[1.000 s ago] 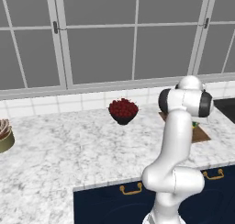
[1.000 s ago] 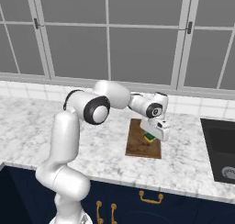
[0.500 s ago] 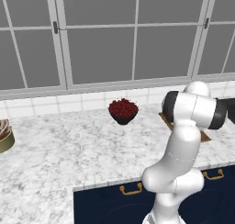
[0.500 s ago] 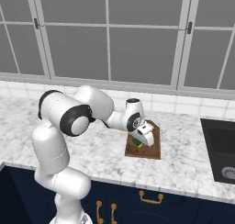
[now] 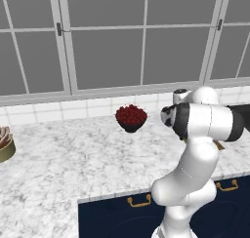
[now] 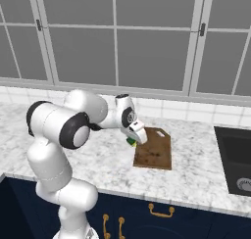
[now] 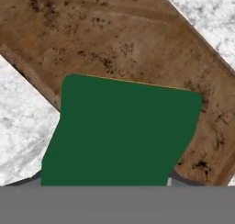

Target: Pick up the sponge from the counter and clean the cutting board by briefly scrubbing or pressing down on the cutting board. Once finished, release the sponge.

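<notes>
Below, the pincer [image 6: 133, 139] holds the sponge [image 6: 131, 141] clamped between its jaws, at the near left edge of the cutting board [image 6: 155, 154], which lies flat on the marble bench [image 6: 196, 179]. Seen from the right base, the board's long axis runs away from the bench front toward the window wall, and the sponge shows as a small green-and-yellow block under the white hand. Along the hand's own line of sight, the sponge's dark green face [image 7: 121, 133] lies over the board [image 7: 114, 35], whose grain and edges cross the view diagonally, with marble [image 7: 202, 16] at two corners. From the left base, the arm hides the sponge; visible instead are a dark bowl of red fruit [image 5: 131, 118] near the back wall and a round vessel [image 5: 5, 144] at the far left.
</notes>
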Controlling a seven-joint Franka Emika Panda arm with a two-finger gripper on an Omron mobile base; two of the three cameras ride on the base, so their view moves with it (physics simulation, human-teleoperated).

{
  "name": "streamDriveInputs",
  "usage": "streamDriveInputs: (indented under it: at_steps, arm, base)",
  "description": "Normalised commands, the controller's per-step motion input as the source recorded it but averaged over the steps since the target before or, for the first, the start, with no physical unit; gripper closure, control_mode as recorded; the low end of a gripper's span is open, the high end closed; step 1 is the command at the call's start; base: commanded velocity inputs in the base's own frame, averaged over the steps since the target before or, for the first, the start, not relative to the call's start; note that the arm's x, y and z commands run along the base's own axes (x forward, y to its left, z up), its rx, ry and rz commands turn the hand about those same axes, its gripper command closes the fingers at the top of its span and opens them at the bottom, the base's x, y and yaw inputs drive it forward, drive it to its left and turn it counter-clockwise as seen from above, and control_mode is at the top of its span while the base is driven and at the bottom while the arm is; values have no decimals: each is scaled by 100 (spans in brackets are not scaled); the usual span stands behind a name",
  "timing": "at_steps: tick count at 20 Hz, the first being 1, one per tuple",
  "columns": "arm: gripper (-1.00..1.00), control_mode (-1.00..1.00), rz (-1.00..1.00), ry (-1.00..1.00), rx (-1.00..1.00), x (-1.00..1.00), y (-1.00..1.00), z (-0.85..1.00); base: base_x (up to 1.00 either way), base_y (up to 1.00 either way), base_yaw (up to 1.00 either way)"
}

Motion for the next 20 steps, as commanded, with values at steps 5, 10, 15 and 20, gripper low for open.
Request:
streamDriveInputs:
  at_steps: [5, 10, 15, 20]
  arm:
    - [100, -100, 4, 18, 42, 48, -89, -15]
    - [100, -100, 0, 0, 37, 0, -10, -44]
    - [100, -100, 0, 3, 1, 21, 48, -18]
    - [100, -100, 0, 0, 0, 41, 69, 0]
  base:
    - [0, 0, 0]
    - [0, 0, 0]
    - [0, 0, 0]
    - [0, 0, 0]
